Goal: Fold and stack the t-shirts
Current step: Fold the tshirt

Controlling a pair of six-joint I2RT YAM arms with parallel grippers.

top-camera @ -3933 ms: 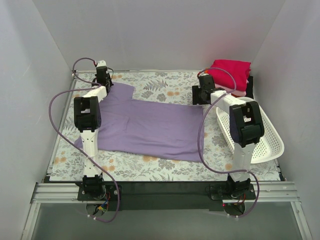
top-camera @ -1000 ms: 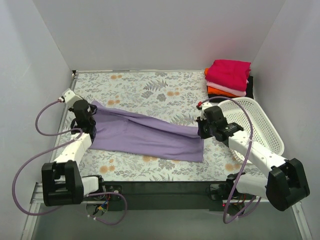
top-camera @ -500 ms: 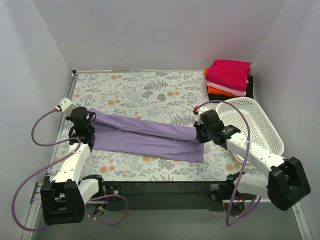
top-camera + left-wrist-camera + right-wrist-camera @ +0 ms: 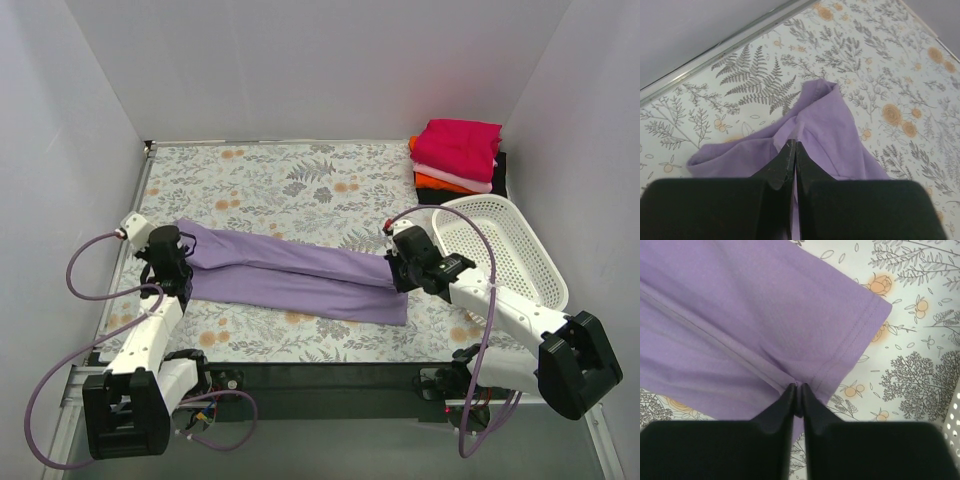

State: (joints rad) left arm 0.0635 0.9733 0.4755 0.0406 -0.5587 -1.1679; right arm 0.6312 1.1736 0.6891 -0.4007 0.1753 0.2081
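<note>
While the lavender shirt [image 4: 300,278] lies as a long folded strip across the floral table [image 4: 290,180] in the top view, the left gripper [image 4: 172,262] is at its left end and the right gripper [image 4: 398,272] at its right, folded stack [image 4: 457,150] in the far right corner behind the basket [image 4: 525,265]. Left wrist: fingers [image 4: 782,161] pinched closed on a bunched purple fold. Right wrist: pinched closed on the shirt's hem edge

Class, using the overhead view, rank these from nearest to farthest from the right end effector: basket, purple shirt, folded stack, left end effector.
1. The purple shirt: pinched in the right end effector, stretching away to its left.
2. The basket: just to its right.
3. The folded stack: in the far right corner.
4. The left end effector: far left, at the shirt's other end.
</note>
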